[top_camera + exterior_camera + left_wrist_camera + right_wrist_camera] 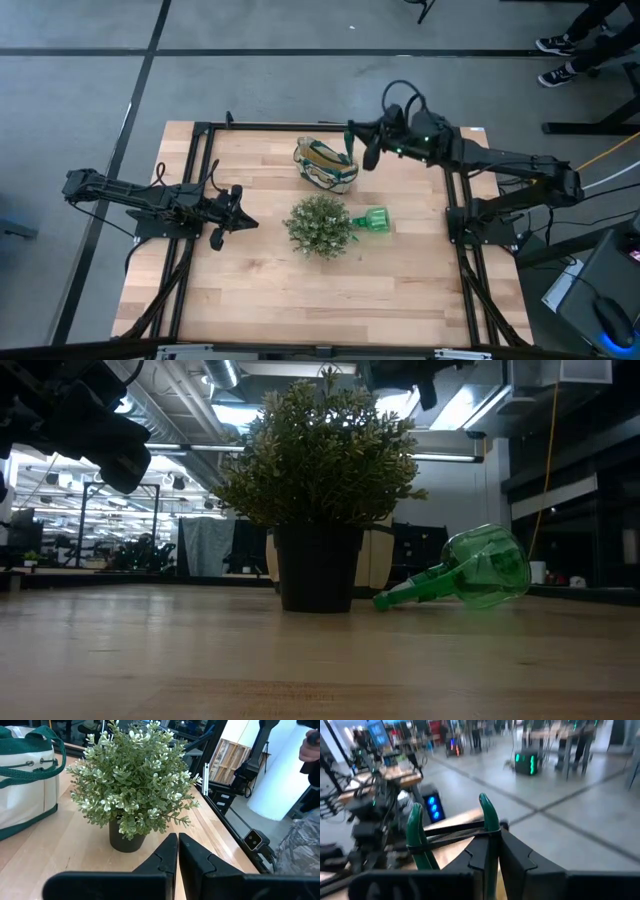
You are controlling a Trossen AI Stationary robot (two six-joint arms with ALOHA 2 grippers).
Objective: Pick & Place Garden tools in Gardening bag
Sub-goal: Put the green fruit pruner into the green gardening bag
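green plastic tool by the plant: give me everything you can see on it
The green tool is translucent bright green plastic with a rounded body and a narrower neck. It lies on its side on the table, right of the plant, neck toward the pot, apparently touching or nearly so. Neither gripper is on it: the left gripper is left of the plant, the right gripper by the bag.

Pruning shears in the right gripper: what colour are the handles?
Dark green handles on the pruning shears, clamped in the right gripper; right wrist view shows them best.
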